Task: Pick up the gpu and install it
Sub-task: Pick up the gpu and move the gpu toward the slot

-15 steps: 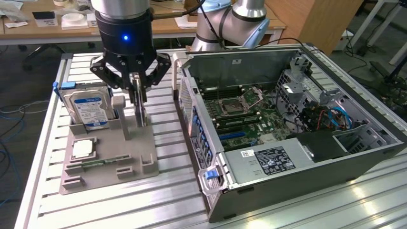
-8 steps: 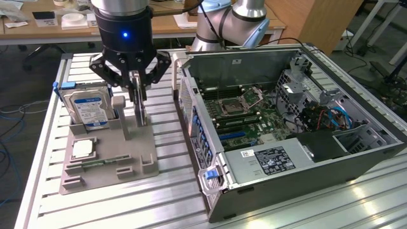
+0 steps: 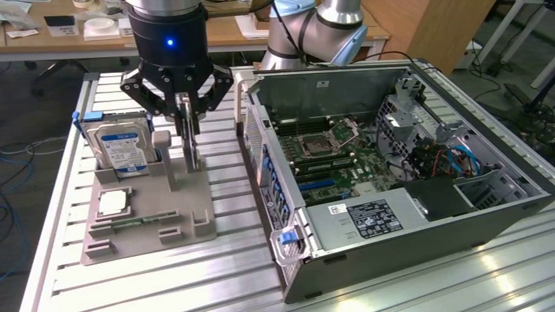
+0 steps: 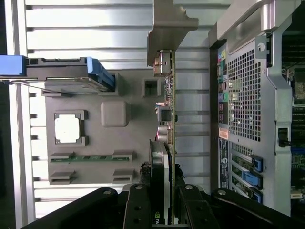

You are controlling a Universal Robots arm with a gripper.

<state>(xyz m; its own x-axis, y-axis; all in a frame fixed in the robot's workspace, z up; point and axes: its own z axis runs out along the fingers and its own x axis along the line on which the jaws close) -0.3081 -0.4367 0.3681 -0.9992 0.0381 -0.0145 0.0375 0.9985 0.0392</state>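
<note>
gpu [image 3: 191,153] is gripped by the gripper [image 3: 186,120], jaws closed on the card's two flat faces near its upper edge. Card is held upright and edge-on, directly under the gripper, over the grey fixture tray [image 3: 199,221]. Whether its lower edge is seated in the tray cannot be told. In the wrist view the gpu [image 4: 167,133] runs straight out from between the fingers [image 4: 138,205], with the metal bracket [image 4: 167,28] at the far end. Hard drive [image 3: 121,146] is parked just beside it on the tray. Open computer case [image 3: 485,214] lies on the card's other side, apart from it.
</note>
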